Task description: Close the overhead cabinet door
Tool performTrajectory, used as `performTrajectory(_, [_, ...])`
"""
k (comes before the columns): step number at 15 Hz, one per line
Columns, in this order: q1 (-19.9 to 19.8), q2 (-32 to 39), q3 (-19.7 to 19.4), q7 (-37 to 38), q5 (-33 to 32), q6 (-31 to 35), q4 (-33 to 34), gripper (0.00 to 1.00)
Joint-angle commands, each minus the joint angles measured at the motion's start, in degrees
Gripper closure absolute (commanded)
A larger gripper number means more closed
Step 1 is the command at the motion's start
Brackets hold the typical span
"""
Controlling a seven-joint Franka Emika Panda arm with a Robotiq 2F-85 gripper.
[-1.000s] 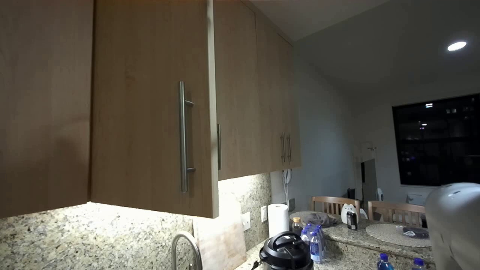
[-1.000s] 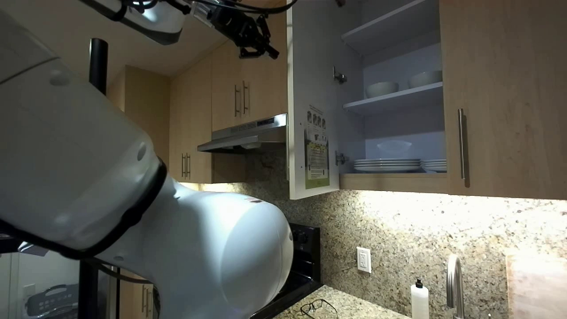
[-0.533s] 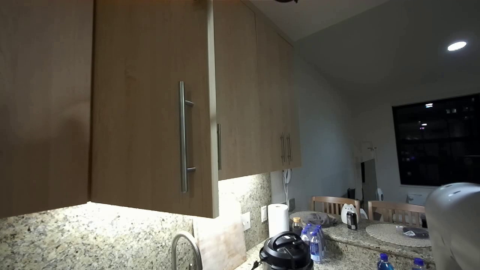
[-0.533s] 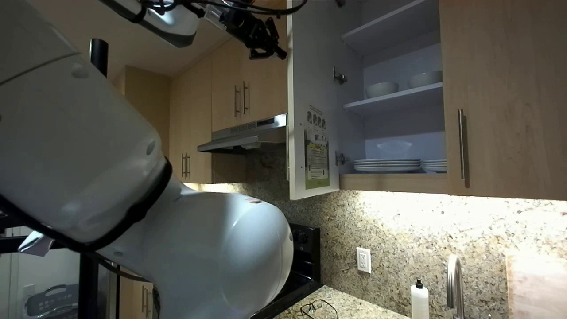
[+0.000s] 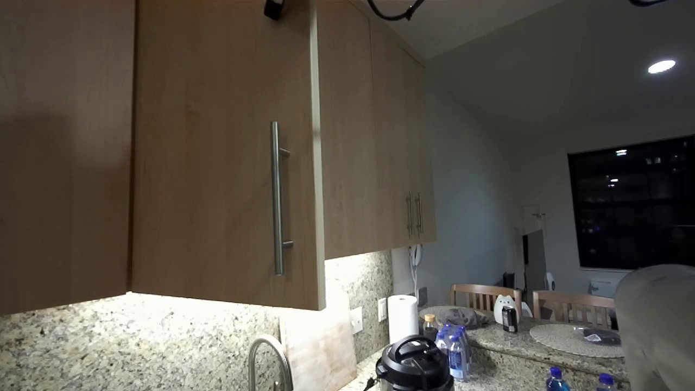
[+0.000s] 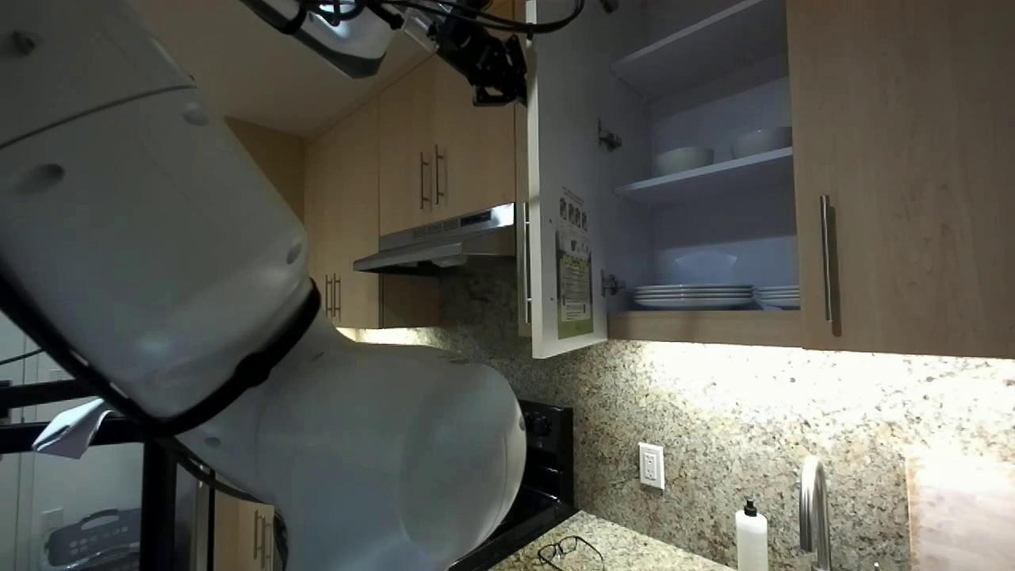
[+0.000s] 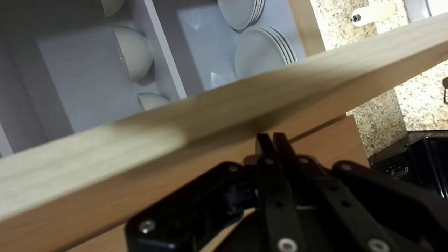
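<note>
Overhead cabinet door [image 6: 564, 143] standing open left of the shelves [image 6: 706, 179] in an exterior view. Gripper [image 7: 271, 137] at its outer face near the free edge, jaws together; contact unclear. Inside: stacked plates [image 6: 693, 298] low, bowls [image 6: 684, 160] one shelf up.

The cabinet door [image 5: 212, 163] is light-brown wood grain outside, white inside. The gripper [image 7: 271, 135] is black, the backsplash [image 6: 698, 420] speckled beige.
</note>
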Motion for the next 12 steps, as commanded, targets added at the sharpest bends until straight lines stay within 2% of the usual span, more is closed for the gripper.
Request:
performTrajectory(1, [1.1,2.4,-2.5,-2.9,1.7,-1.4,2.4,0.93])
performTrajectory(12, [0.3,4.6,-8.9,-2.4,7.6,-4.0,3.3,0.93])
